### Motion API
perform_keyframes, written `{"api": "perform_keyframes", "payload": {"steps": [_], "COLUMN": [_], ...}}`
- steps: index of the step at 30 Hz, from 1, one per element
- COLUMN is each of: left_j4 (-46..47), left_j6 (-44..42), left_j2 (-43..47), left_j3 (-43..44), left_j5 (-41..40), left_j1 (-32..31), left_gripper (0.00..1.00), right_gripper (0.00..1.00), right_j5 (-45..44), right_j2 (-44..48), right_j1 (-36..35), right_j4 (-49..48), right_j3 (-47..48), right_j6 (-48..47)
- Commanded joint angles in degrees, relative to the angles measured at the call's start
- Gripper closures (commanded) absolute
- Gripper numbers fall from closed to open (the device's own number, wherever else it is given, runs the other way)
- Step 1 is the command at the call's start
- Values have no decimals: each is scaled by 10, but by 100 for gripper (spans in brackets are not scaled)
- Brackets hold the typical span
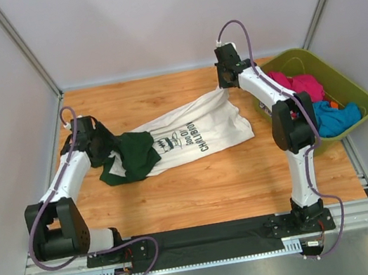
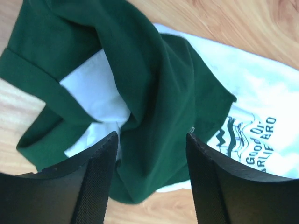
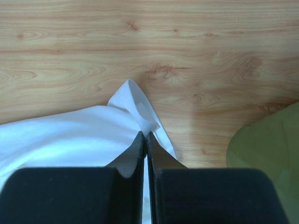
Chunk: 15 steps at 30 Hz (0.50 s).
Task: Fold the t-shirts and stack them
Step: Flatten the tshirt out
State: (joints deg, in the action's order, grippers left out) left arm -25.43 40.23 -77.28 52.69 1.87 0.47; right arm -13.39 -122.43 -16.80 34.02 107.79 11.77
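A white t-shirt (image 1: pixel 194 132) with black print lies spread across the middle of the wooden table. Its dark green sleeves lie crumpled over its left end. My right gripper (image 1: pixel 223 86) is shut on the white shirt's far right corner (image 3: pixel 142 114), which bunches between its fingertips. My left gripper (image 1: pixel 103 143) is open above the green sleeves (image 2: pixel 154 93), with green cloth showing between its fingers (image 2: pixel 100 177). The white shirt also shows in the left wrist view (image 2: pixel 261 112).
A green bin (image 1: pixel 319 96) at the right edge holds pink (image 1: pixel 299 85) and teal (image 1: pixel 334 118) garments; its rim shows in the right wrist view (image 3: pixel 266 140). A black mat (image 1: pixel 209 236) lies along the near edge. White walls enclose the table.
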Motion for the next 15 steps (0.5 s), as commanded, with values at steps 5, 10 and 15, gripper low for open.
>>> {"api": "perform_keyframes", "payload": {"steps": [5,10,15], "left_j4": [70,83,144], "left_j6": [12,7,-6], "left_j2": [-66,-95,-101], "left_j3": [43,60,44], "left_j5": [-10,-2,27], "left_j1": [22,34,34], "left_gripper": [36,36,37], "right_gripper": [100,100,100], "right_j5": [-23,-28,-29], "right_j2": [25,22,18], "right_j1": [2,2,2], "right_j4": [0,2,2], "right_j3": [1,6,8], "right_j6": [-4,-8,-8]}}
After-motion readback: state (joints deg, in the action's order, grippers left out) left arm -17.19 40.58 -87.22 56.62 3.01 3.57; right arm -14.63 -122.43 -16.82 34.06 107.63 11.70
